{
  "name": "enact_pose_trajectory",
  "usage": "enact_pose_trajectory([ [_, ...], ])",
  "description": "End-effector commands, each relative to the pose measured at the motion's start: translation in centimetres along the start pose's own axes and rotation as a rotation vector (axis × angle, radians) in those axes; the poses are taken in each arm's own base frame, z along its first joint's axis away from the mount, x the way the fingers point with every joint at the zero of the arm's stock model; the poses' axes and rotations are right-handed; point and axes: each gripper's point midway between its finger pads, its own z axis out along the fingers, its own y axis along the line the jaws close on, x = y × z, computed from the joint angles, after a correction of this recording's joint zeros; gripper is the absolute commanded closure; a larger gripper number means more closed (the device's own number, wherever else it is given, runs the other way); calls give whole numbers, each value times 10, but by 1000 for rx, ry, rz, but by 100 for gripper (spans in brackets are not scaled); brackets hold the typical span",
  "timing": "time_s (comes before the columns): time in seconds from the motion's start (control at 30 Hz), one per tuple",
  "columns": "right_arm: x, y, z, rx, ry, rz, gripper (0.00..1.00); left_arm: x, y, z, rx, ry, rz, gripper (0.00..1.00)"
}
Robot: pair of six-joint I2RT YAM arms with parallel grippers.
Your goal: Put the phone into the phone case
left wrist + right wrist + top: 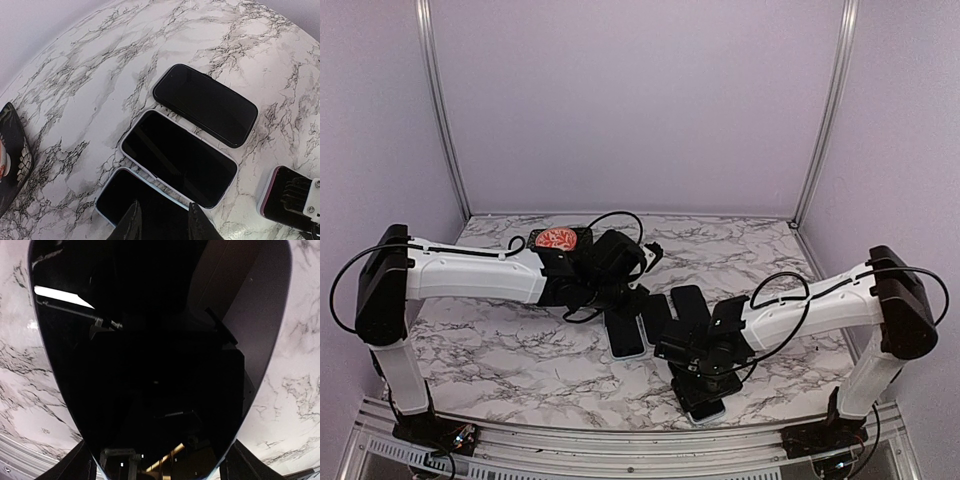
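Marble-veined tabletop [500, 340], and the landmark here is the row of three dark slabs lying face up side by side at its middle. In the left wrist view they run diagonally: a black-edged phone [205, 104] farthest, a pale-rimmed phone [180, 157] in the middle, and a pale-rimmed nearest phone [145, 210]. The left pincer [162, 220] hangs right over that nearest one, its two dark fingers narrowly apart, gripping nothing; whether the tips touch the glass I can't tell. Nearer the arms than the row lies a fourth phone with a pale rim [705, 408], and the right pincer [705, 375] is down over it. In the right wrist view its glossy black screen [160, 360] fills the frame, with a finger [75, 465] flanking each long edge, spread wide, not visibly clamped. Behind the row, by the left arm, sits a black case with a red-and-white design [558, 239].
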Motion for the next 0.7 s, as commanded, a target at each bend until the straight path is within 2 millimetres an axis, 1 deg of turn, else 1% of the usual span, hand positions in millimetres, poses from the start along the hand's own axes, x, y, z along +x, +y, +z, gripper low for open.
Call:
enact_pose_trajectory([
  [0.0,-44,17,-40,-43,-244,-18,63,-15,11,-12,18,-44,-49,62],
  [0.03,-53,21,-52,-55,-301,-25,65,-20,14,-17,27,-58,-72,56],
  [0.1,-73,31,-79,-90,-430,-47,67,-32,20,-30,55,-95,-128,39],
  [0.17,-92,42,-109,-124,-575,-78,67,-49,20,-51,128,-166,-186,28],
  [0.2,-102,47,-125,-139,-652,-100,67,-54,16,-62,185,-200,-211,24],
  [0.23,-110,51,-140,-145,-727,-131,67,-62,14,-77,247,-249,-241,20],
  [0.27,-117,53,-154,-156,-794,-139,67,-71,8,-93,345,-303,-268,18],
  [0.33,-128,56,-178,-174,-914,-160,68,-81,16,-126,434,-409,-337,13],
  [0.37,-133,60,-198,-215,-990,-170,68,-87,23,-146,451,-475,-359,11],
  [0.4,-136,63,-211,-238,-1047,-187,69,-90,25,-159,459,-519,-356,10],
  [0.47,-136,71,-232,-288,-1138,-241,69,-92,21,-176,497,-551,-325,10],
  [0.57,-139,77,-254,-311,-1224,-287,70,-95,12,-186,561,-554,-309,12],
  [0.67,-143,82,-265,-303,-1261,-320,70,-100,9,-188,584,-554,-317,18],
])
